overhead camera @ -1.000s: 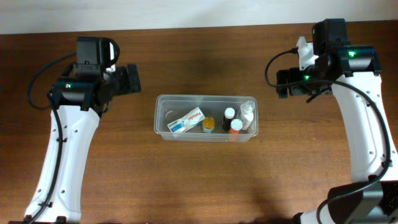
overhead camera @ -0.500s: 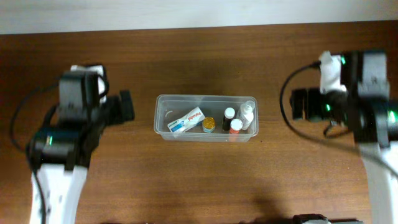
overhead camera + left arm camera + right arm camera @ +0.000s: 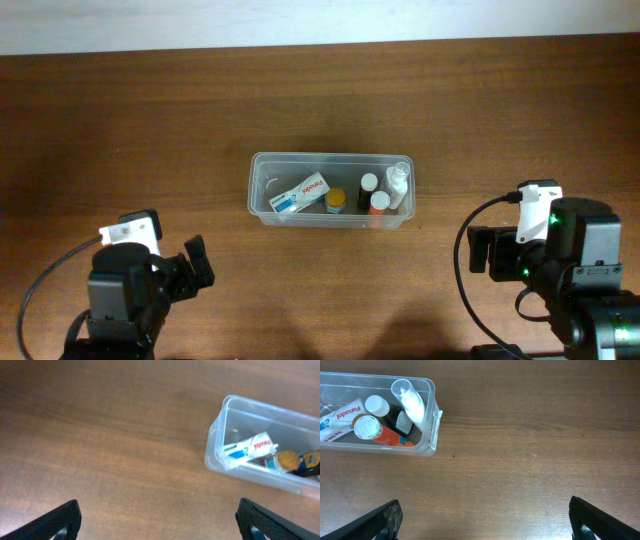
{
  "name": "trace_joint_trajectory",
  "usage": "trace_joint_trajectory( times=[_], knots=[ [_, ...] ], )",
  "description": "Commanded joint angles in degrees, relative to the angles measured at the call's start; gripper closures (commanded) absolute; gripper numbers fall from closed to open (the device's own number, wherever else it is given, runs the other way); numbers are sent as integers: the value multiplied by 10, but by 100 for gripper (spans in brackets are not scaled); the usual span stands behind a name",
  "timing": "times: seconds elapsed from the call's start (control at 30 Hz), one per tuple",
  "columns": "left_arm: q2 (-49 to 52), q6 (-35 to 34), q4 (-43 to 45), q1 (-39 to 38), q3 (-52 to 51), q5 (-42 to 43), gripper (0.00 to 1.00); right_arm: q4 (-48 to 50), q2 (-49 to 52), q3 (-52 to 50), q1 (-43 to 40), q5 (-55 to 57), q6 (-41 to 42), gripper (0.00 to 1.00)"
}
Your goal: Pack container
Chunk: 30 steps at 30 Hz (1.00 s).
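The left end effector (image 3: 160, 518) and right end effector (image 3: 485, 518) are hanging open, empty, near the desk's (image 3: 320, 290) front edge; the container (image 3: 252, 190) is looking packed, so keeping clear matters.

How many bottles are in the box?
3, at the container's right end: white bottle by the end wall, black bottle beside it, orange bottle next. Yellow-lidded jar not counted; others may be hidden.

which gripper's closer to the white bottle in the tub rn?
Right. Overhead, the right gripper sits below-right of the white bottle at the container's right end; the left gripper sits below-left, past the container's other end.
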Motion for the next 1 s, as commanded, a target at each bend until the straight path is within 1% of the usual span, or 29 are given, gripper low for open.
trace_joint_trajectory(
  times=[0.0, 0.53, 0.63, 0.73, 0.8, 0.97],
  knots=[
    [-3, -9, -20, 1, -5, 2, 1, 3, 5, -7, 3, 9, 6, 2],
    [-3, -9, -25, 1, -5, 2, 1, 5, 76, -7, 3, 14, 2, 2],
    [-3, -9, -25, 1, -5, 2, 1, 17, 71, -16, 3, 13, 2, 2],
    [-3, -9, -25, 1, -5, 2, 1, 47, 40, -39, 3, 14, 1, 2],
    [-3, -9, -25, 1, -5, 2, 1, 79, 2, -71, 3, 14, 2, 1],
    [-3, -9, -25, 1, -5, 2, 1, 181, -139, -202, 3, 13, 2, 2]
  ],
)
